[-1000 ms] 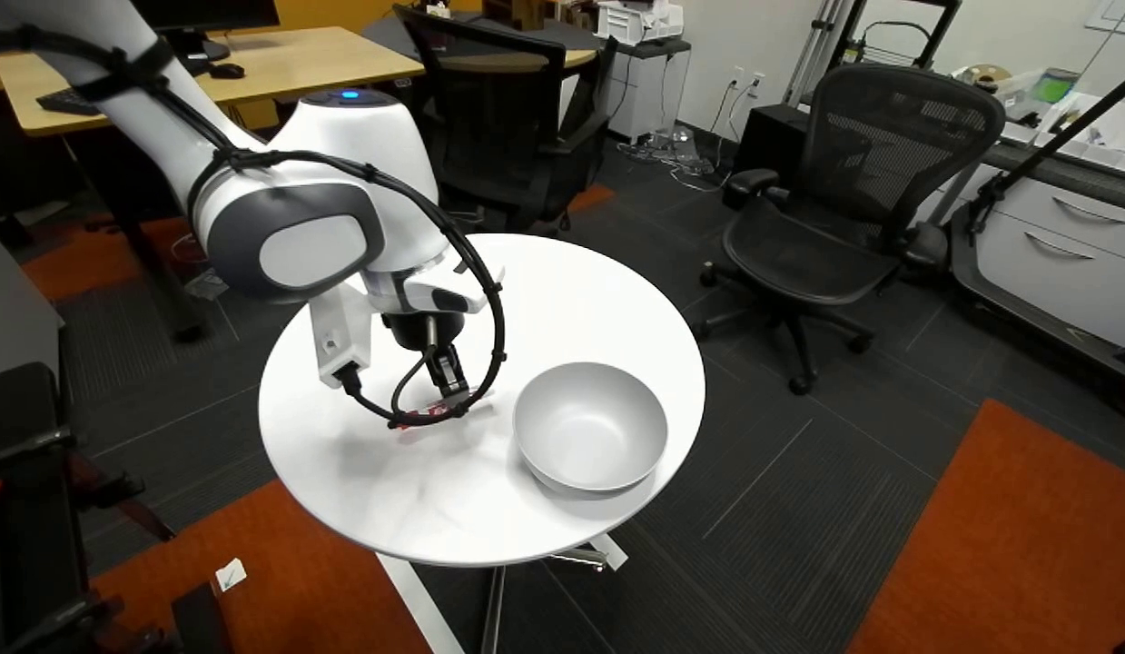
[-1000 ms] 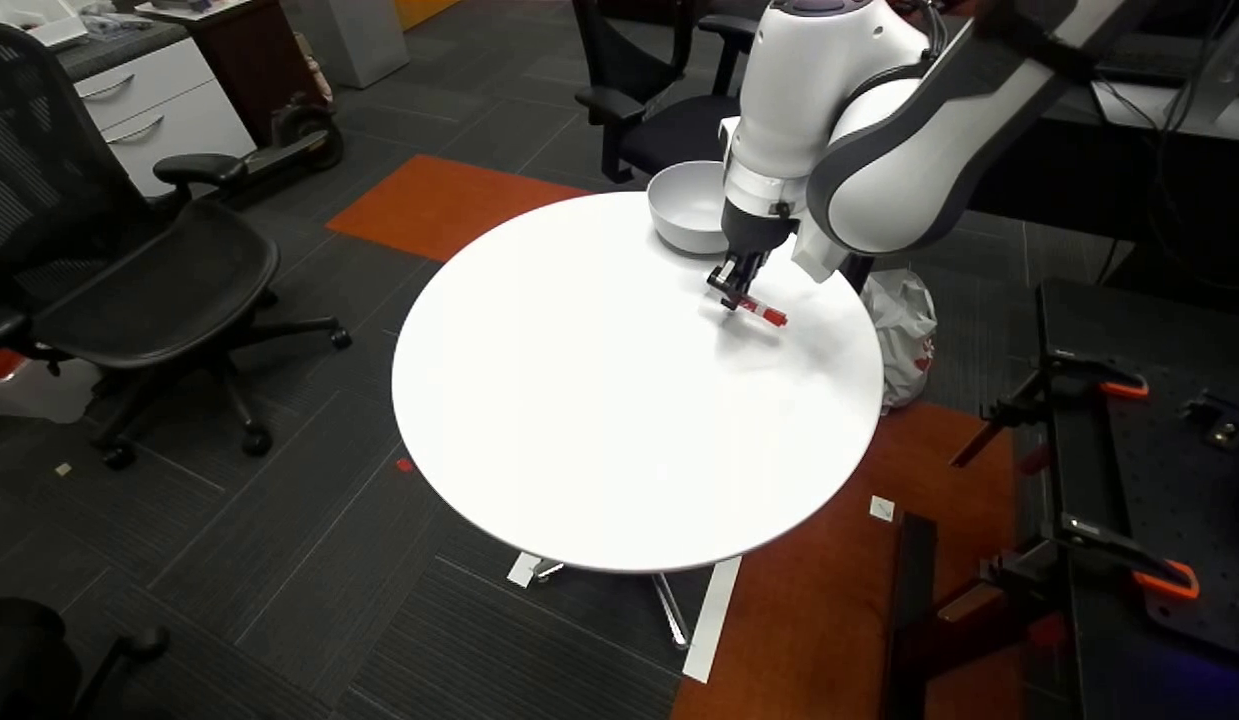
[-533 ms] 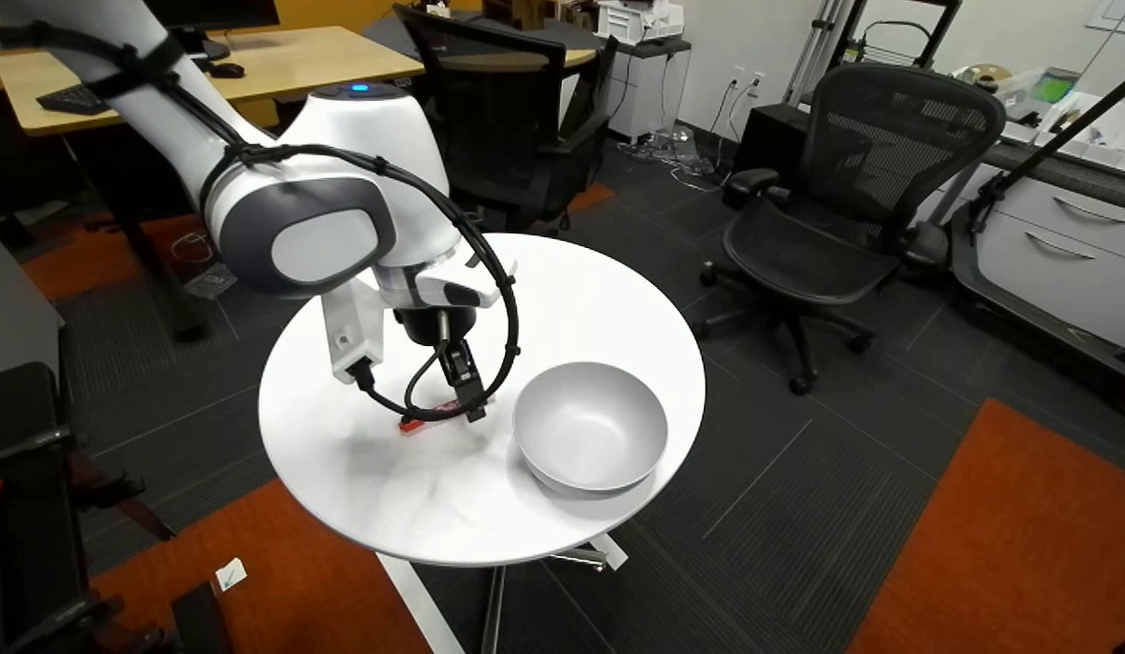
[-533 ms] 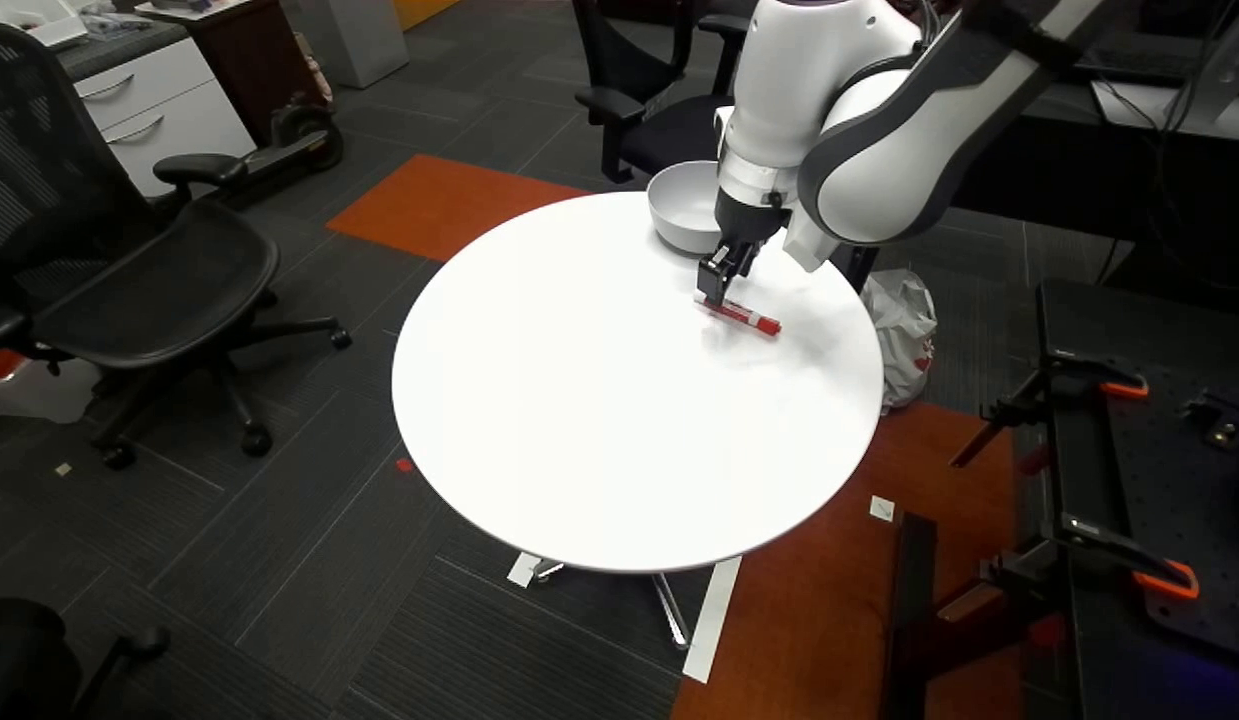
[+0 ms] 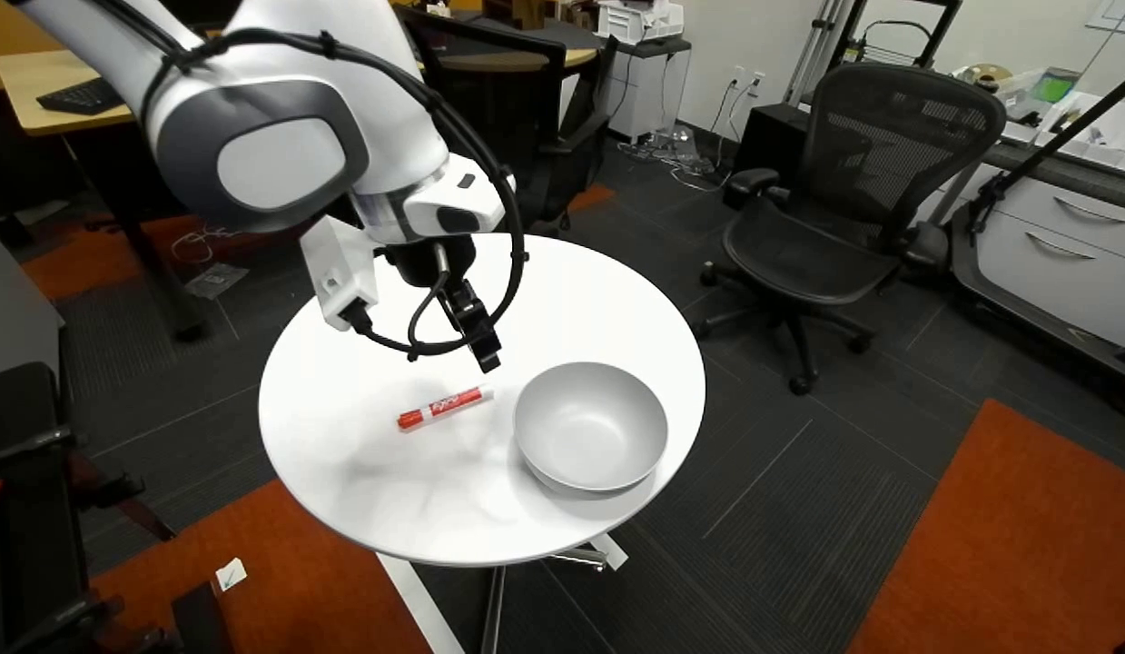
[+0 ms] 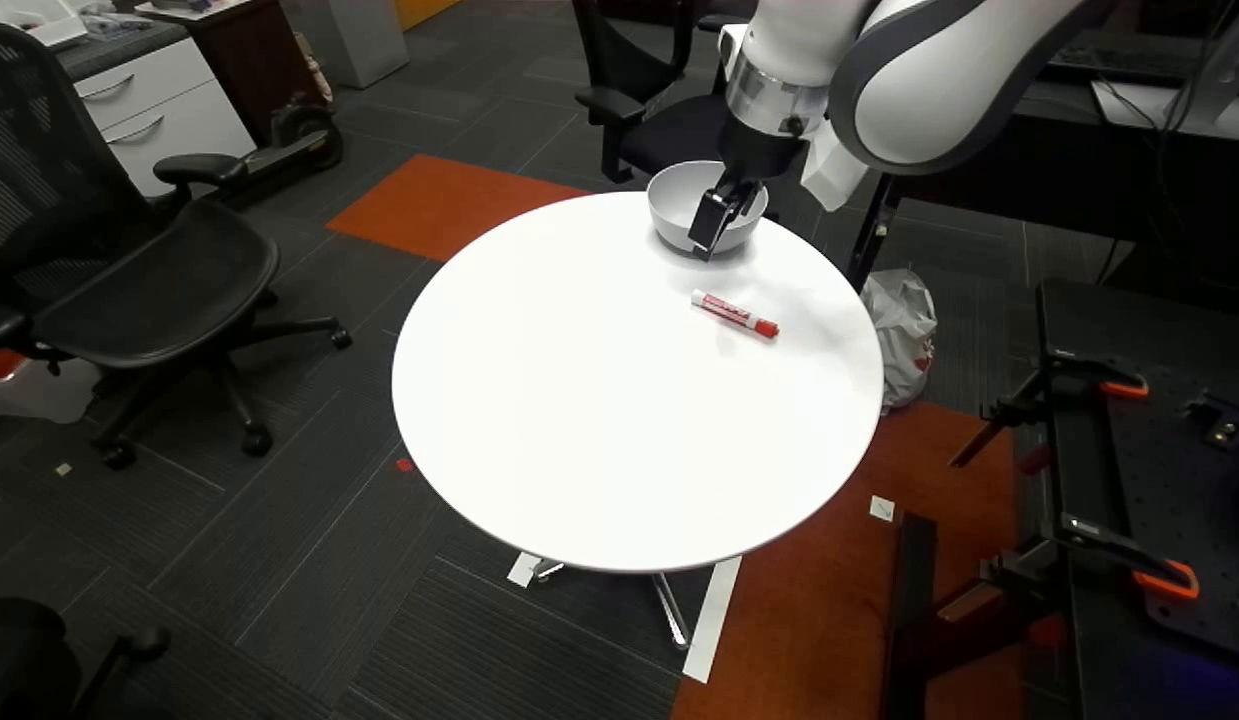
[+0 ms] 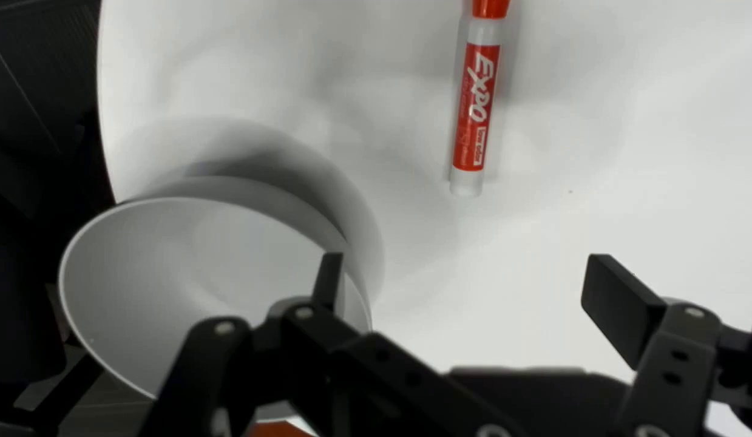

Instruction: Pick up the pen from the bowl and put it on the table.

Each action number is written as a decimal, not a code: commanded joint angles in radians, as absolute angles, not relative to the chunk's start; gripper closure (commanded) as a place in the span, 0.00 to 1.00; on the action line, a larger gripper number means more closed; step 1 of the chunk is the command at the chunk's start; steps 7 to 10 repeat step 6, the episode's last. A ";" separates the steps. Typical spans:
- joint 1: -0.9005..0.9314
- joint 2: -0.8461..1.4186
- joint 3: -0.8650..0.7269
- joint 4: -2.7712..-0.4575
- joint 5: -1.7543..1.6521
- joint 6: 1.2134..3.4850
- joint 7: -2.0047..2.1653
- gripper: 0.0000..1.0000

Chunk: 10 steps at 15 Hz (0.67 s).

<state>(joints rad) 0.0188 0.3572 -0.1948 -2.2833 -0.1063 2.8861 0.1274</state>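
The pen, a red and white marker (image 5: 446, 407), lies flat on the round white table (image 5: 389, 495), close beside the bowl (image 5: 591, 431). In the wrist view the marker (image 7: 476, 103) shows at the top with its red cap cut off by the frame edge, and the grey bowl (image 7: 230, 261) sits at lower left with nothing visible inside. My gripper (image 7: 467, 261) is wide open, its fingers (image 7: 621, 309) well apart and nothing between them. It hangs above the tabletop, off the pen's white end; in an exterior view the gripper (image 6: 707, 245) partly covers the bowl.
The bowl stands near the table's edge. Black office chairs (image 5: 889, 182) surround the table, and a wooden desk (image 5: 317, 59) is behind the arm. In an exterior view a dark bench with orange-tipped clamps (image 6: 1169, 578) stands beside the table.
The gripper was shut on the marker just above the table a second ago. It has opened, let the marker down onto the tabletop, and risen away from it.
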 commanded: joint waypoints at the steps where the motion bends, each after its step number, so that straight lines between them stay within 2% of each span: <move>1: -0.024 0.231 -0.145 -2.377 -0.091 2.862 0.041 0.00; 3: -0.061 0.198 -0.090 -2.404 -0.038 2.852 -0.019 0.00; 4: -0.028 0.265 -0.135 -2.350 -0.085 2.878 0.046 0.00; 10: -0.046 0.240 -0.107 -2.373 -0.060 2.876 0.018 0.00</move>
